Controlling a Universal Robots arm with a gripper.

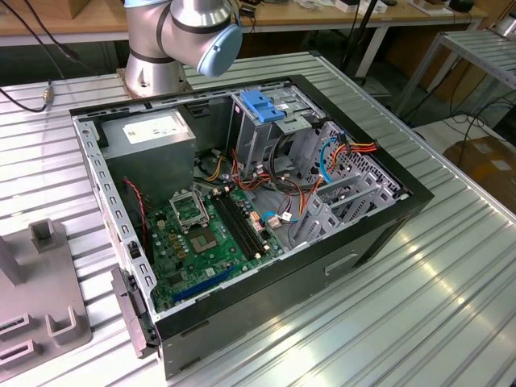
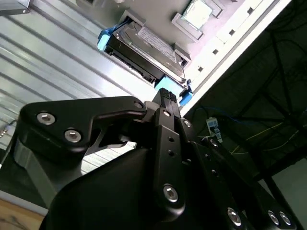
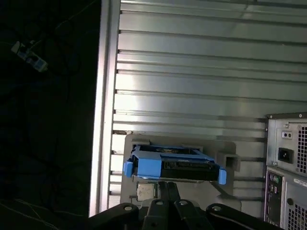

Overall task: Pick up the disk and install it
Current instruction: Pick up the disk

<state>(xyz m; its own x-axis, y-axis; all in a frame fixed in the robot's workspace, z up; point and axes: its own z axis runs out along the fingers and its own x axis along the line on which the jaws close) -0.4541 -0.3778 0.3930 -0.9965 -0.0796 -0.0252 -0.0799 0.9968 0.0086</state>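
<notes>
One disk (image 3: 172,165) on a grey fixture (image 3: 218,145), tool (image 3: 166,189) near

The disk (image 2: 144,45) is silver-grey with a bright blue frame, and the gripper (image 2: 165,98) is black with silver screws. The table (image 1: 451,282) is silvery with ribbed stripes; the computer case (image 1: 266,314) is black outside and grey inside, with a green board (image 1: 173,270), red and orange wires (image 1: 359,149) and a blue tab (image 1: 262,105)
</notes>
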